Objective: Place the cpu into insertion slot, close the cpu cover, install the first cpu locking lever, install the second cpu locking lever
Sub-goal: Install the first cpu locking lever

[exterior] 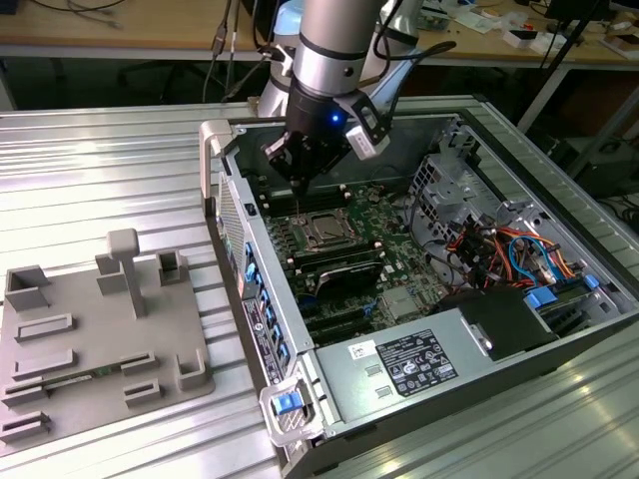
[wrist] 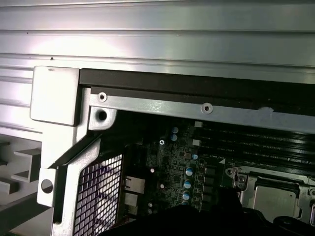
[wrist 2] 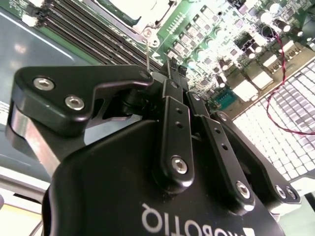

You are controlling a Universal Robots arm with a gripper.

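Note:
Over the open computer case, my gripper (exterior: 300, 183) points down just behind the insertion slot (exterior: 324, 232). The cpu (wrist: 275, 201) lies flat in the slot, its dull silver top showing through the window of the cpu cover (wrist: 244, 181), which lies down over it. A thin wire locking lever (wrist 2: 147, 49) stands up from the slot's corner and runs alongside my gripper (wrist 2: 171, 66). The black fingers (wrist 2: 170, 86) are pressed together with nothing visible between them. Whether they touch the lever I cannot tell.
Long black memory slots (exterior: 344, 267) lie beside the socket. The case's wall (exterior: 232, 195) stands at the exterior view's left and a drive cage with cables (exterior: 499, 249) at its right. The power supply (exterior: 409, 364) is in front. A grey fixture plate (exterior: 100, 339) lies outside the case.

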